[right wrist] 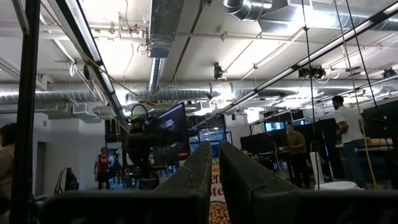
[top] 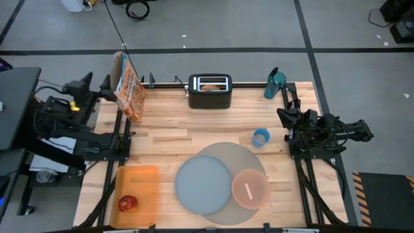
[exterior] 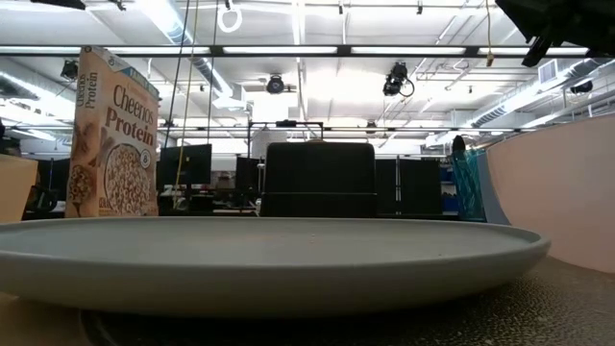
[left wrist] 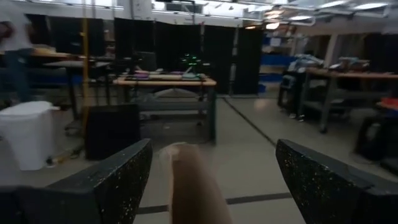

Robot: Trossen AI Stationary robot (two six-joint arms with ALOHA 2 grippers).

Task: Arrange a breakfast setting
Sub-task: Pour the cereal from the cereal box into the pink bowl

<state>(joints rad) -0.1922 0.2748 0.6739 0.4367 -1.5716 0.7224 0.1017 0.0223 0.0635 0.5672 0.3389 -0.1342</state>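
Presently, the grey mat [top: 223, 155] is found near the desk's front edge, carrying the grey-blue plate [top: 203, 184] and the pink bowl [top: 250, 188], in which the spoon [top: 248, 191] is laid. The red fruit [top: 127, 203] is seen in the orange tray [top: 143, 178] at the front left corner. The left gripper [left wrist: 208, 177] is held released; the right gripper [right wrist: 214, 171] is clenched, grasping nothing.

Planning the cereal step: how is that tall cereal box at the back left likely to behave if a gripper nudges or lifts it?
The cereal box stands upright on a narrow base, tall and thin, so a high push would probably tip it. Being cardboard, its panels likely flex under squeeze. It looks light for its size, though how full it is cannot be seen.
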